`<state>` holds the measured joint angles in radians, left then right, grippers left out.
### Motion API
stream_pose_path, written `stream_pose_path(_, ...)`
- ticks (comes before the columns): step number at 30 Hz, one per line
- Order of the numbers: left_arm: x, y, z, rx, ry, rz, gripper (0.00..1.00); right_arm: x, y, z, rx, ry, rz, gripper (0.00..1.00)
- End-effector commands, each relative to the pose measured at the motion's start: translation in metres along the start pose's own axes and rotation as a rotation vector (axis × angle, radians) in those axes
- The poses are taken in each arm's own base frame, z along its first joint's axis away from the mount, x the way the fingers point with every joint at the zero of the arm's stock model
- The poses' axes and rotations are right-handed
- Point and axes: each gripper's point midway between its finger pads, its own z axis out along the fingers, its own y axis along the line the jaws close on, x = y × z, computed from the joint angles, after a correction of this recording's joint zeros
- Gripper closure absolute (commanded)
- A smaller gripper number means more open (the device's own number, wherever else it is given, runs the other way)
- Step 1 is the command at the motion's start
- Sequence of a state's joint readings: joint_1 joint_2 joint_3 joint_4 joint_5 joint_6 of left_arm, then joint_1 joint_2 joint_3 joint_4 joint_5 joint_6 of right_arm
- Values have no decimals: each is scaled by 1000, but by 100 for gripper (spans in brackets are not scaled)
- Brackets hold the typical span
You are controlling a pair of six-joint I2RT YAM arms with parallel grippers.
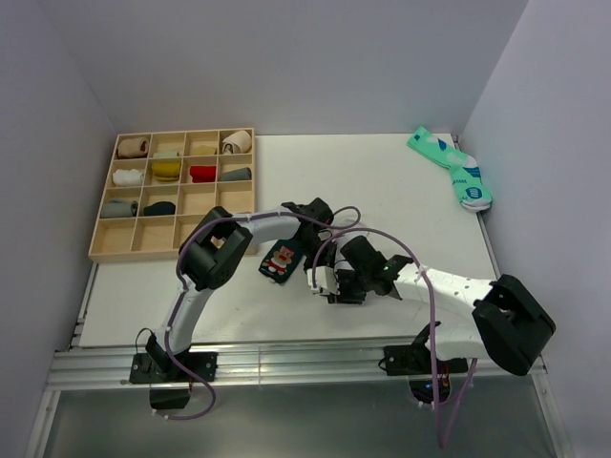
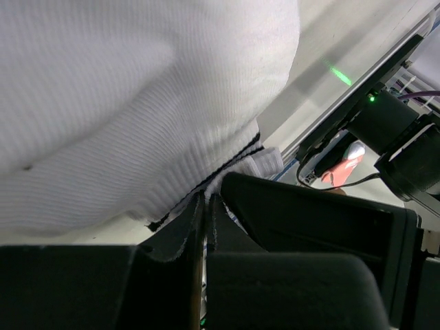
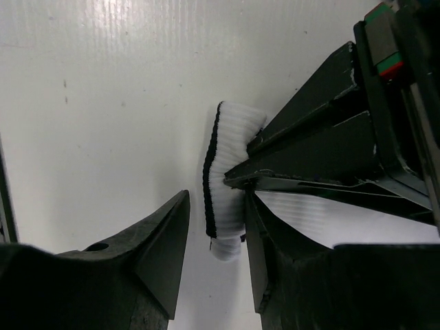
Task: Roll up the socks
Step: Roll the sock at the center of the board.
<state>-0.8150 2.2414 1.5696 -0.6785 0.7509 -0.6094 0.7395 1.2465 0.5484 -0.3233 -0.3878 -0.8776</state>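
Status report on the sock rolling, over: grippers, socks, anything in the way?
Left gripper shut on white sock, at the cuff. Right gripper open, fingers either side of that cuff. Dark green sock lies beside, ungripped. Grippers crowded together.

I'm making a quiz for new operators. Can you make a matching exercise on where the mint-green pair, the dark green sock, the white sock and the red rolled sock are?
1 mint-green pair
2 dark green sock
3 white sock
4 red rolled sock

A pinched in the left gripper
B in a compartment of the wooden tray
C far right corner of the table
D lying near the table's middle

Pairs: 1-C, 2-D, 3-A, 4-B
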Motion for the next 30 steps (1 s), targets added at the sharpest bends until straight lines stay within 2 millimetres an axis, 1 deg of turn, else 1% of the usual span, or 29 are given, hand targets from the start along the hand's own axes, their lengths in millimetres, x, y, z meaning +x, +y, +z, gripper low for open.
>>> stream_pose_path(1, 1, 28, 12, -90, 13, 0, 96, 1, -7, 6, 34, 8, -5, 56)
stream_pose_path(4, 2, 29, 12, -87, 14, 0, 95, 7, -6, 10, 37, 22, 4, 57)
stream_pose_path(9, 2, 28, 11, -74, 12, 2, 93, 11, -9, 10, 58, 40, 16, 60)
stream_pose_path(11, 3, 28, 10, -74, 11, 2, 91, 14, -8, 10, 58, 50, 21, 61)
stream_pose_path(14, 2, 27, 9, -66, 3, 2, 86, 14, -6, 10, 58, 44, 37, 67)
stream_pose_path(15, 3, 27, 8, -61, 0, -8, 85, 14, -5, 10, 55, 43, 39, 72)
stream_pose_path(18, 0, 26, 6, -44, -17, -23, 79, 14, 0, 8, 49, 32, 59, 79)
stream_pose_path(19, -3, 24, 5, -27, -33, -16, 75, 14, 4, 7, 43, 28, 67, 80)
stream_pose_path(20, -1, 25, 5, -21, -36, -27, 73, 15, 6, 7, 41, 24, 73, 81)
stream_pose_path(22, -8, 16, 0, 9, -79, -18, 69, 16, 10, 6, 41, 14, 85, 84)
stream_pose_path(23, -7, 19, -1, 13, -89, -34, 68, 17, 12, 5, 42, 12, 90, 84)
stream_pose_path(24, -10, 13, -5, 27, -113, -41, 67, 18, 15, 5, 33, 9, 99, 85)
stream_pose_path(26, -17, 13, -9, 44, -157, -57, 66, 18, 17, 3, 31, -5, 109, 86)
stream_pose_path(27, -19, 7, -15, 61, -181, -50, 66, 19, 20, 3, 23, -4, 121, 88)
stream_pose_path(28, -21, 7, -17, 65, -197, -55, 66, 18, 21, 1, 18, -16, 129, 88)
stream_pose_path(29, -27, 9, -19, 60, -233, -62, 66, 18, 21, 0, 15, -22, 135, 88)
stream_pose_path(30, -29, 6, -25, 63, -258, -54, 67, 18, 24, -1, 4, -22, 143, 88)
